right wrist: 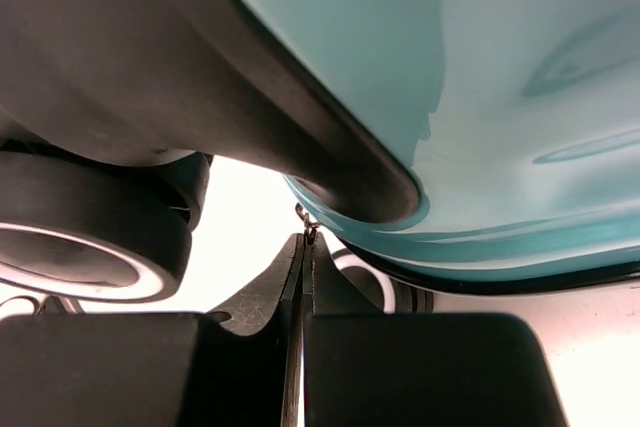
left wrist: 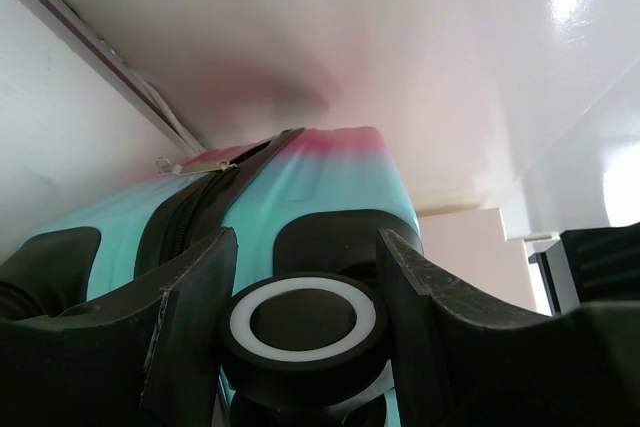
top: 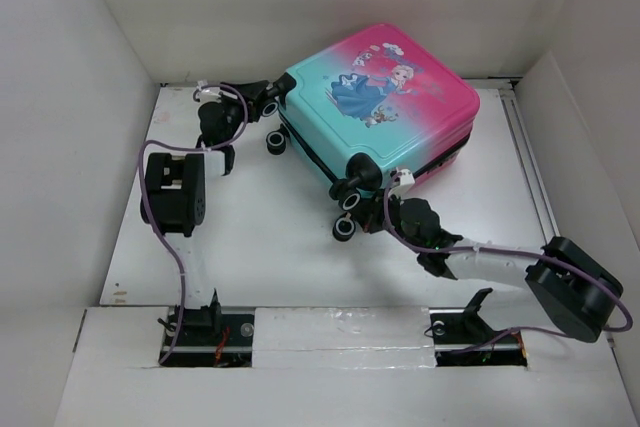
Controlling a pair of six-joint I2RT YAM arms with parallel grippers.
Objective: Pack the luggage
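Step in hand, by my reading: closing up. The luggage (top: 385, 87) lies shut on the desk (top: 250, 237), printed face up, zip seam showing.

Right arm reaches low and forward from its base. The right gripper (right wrist: 303, 242) is pressed together under the near corner, with a small metal link (right wrist: 310, 227) right at its tips — pinched or only touching, cannot tell.

Beyond, the left arm is folded at the elbow, with the left gripper (left wrist: 305, 242) astride a wheel (left wrist: 303, 319) at the far-left corner — fingers apart, contact unclear.

Next move likely calls for steadying the case while the zip is drawn.
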